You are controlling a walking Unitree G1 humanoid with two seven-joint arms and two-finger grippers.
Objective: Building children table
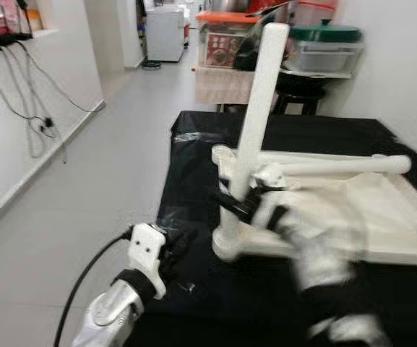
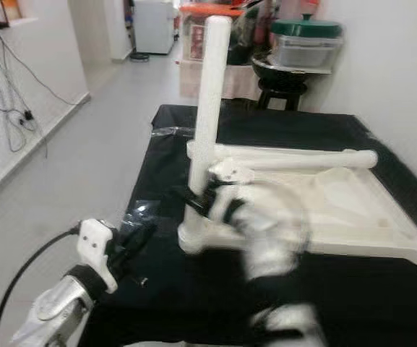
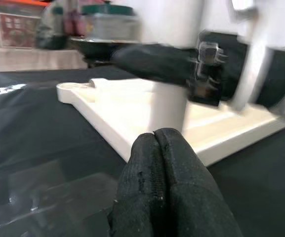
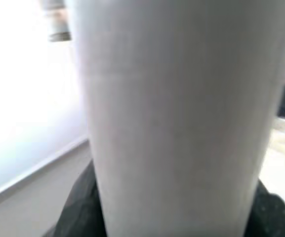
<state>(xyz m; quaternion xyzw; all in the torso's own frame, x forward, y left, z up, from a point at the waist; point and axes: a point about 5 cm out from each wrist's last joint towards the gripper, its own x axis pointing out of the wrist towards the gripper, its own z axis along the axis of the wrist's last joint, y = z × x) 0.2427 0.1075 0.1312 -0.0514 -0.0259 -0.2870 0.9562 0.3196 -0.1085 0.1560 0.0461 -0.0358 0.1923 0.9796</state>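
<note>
A black-covered counter point(image 1: 194, 217) holds the upturned white tabletop point(image 1: 381, 210). Your right gripper point(image 1: 238, 202) pinches the upright leg point(image 1: 259, 108) at its nine-o'clock corner; keep it vertical. Left gripper point(image 3: 159, 197), pressed together, idles at seven o'clock.

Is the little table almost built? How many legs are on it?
Not yet. The white tabletop lies upside down on the black cloth. One leg stands in its near corner socket, with the right gripper closed around it. A second leg just lies across the tabletop. The left gripper waits shut beside the corner.
</note>
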